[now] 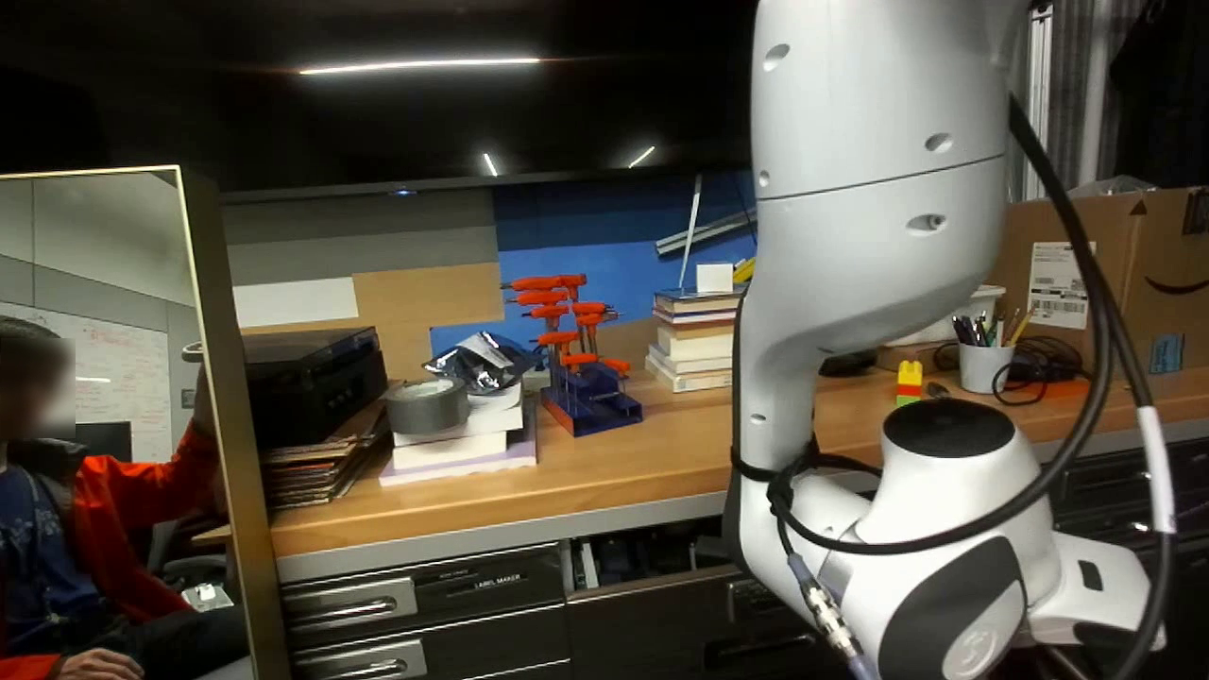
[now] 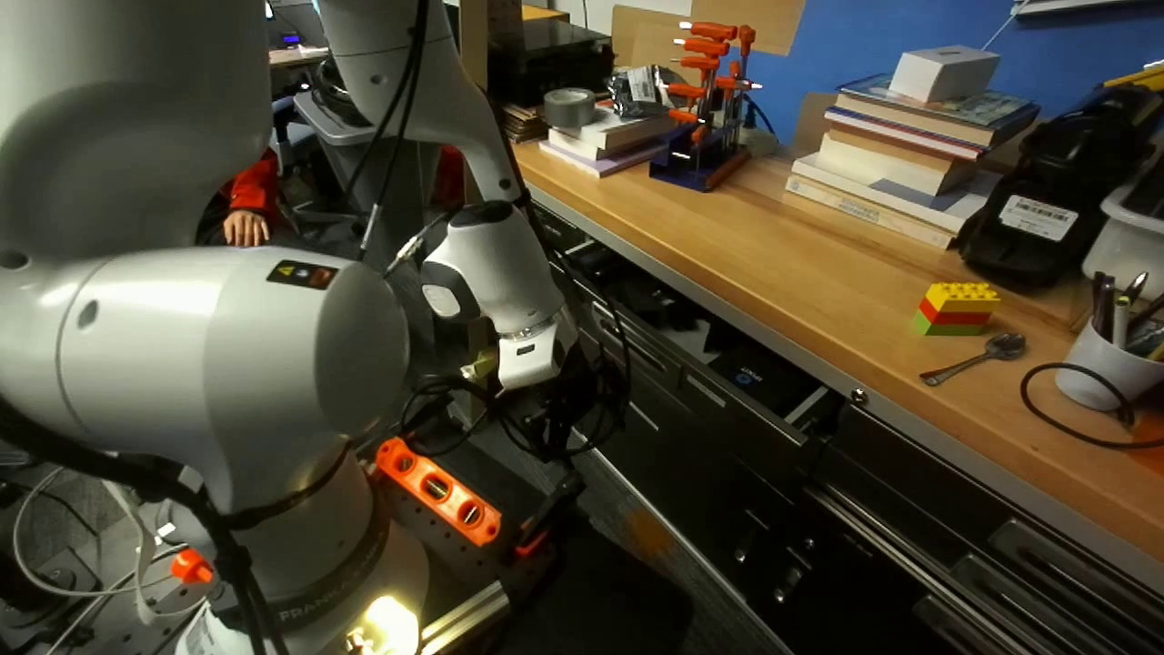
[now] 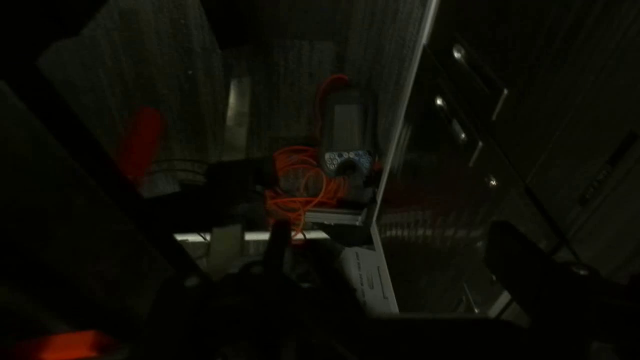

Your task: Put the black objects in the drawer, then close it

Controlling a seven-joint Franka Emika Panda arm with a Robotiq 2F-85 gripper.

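We see one drawer [image 2: 746, 426] standing open beneath the front edge of the tabletop [image 2: 773, 282], with black objects [image 2: 732, 364] inside too dim for us to count. Out beyond that edge we find one tool [image 3: 390, 227], its two fingers [image 3: 505, 250] spread wide and gripping nothing. Between front and back edges we count two book stacks [image 2: 900, 173], one tape roll [image 2: 570, 114] on one stack, one rack [image 1: 593, 406], one brick block [image 2: 957, 311], one pen cup [image 1: 985, 368] and, near the front edge, one spoon [image 2: 987, 355].
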